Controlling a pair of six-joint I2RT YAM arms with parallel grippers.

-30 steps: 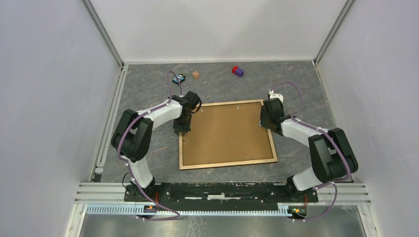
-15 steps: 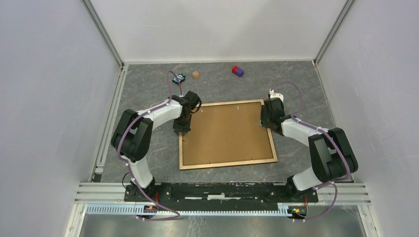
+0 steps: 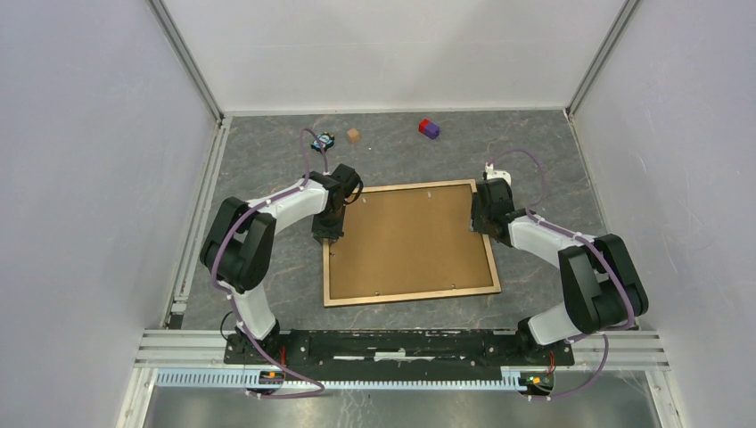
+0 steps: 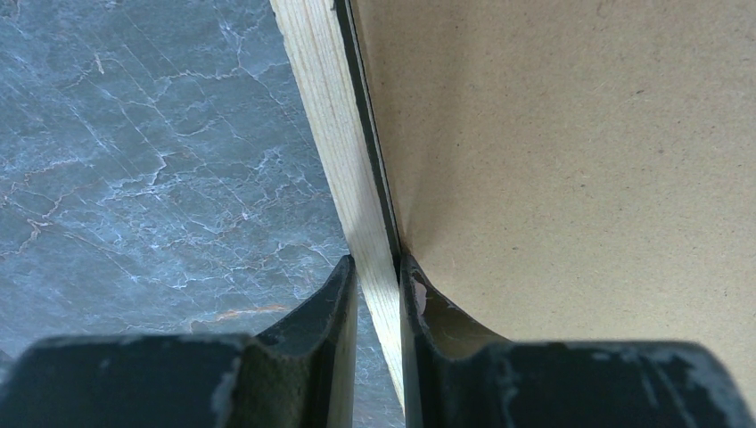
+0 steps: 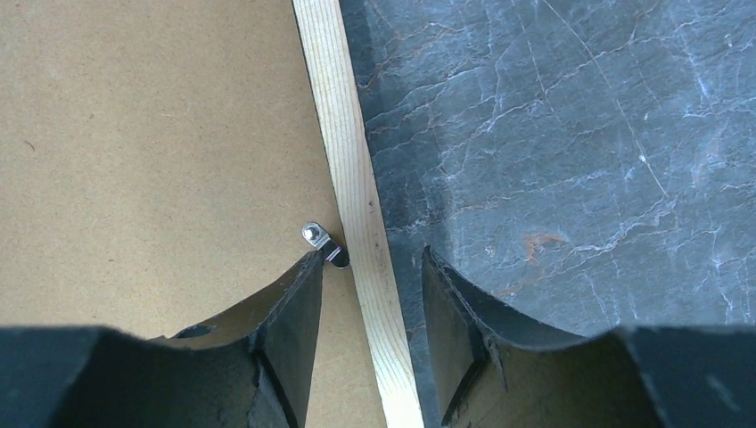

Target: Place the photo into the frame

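Tiny rightward nudge of right gripper (image 5: 370, 267) since half a second ago, jaws spread astride right rail of frame (image 3: 410, 295). Still pinching left rail with left gripper (image 4: 379, 267). Frame flat between both grippers, backing board (image 3: 406, 241) in (photo hidden). Looks like letting go.

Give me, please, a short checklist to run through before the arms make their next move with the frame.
1. Left jaws shut on the left rail of the frame: ok, one on each side, touching.
2. Right jaws gripping the right rail: not ok, they straddle it but stand open.
3. Backing board lying within the rails: ok.
4. Photo inside the frame: cannot tell, none in view.
5. Metal tab holding the board: cannot tell, though one is in view by the right rail.
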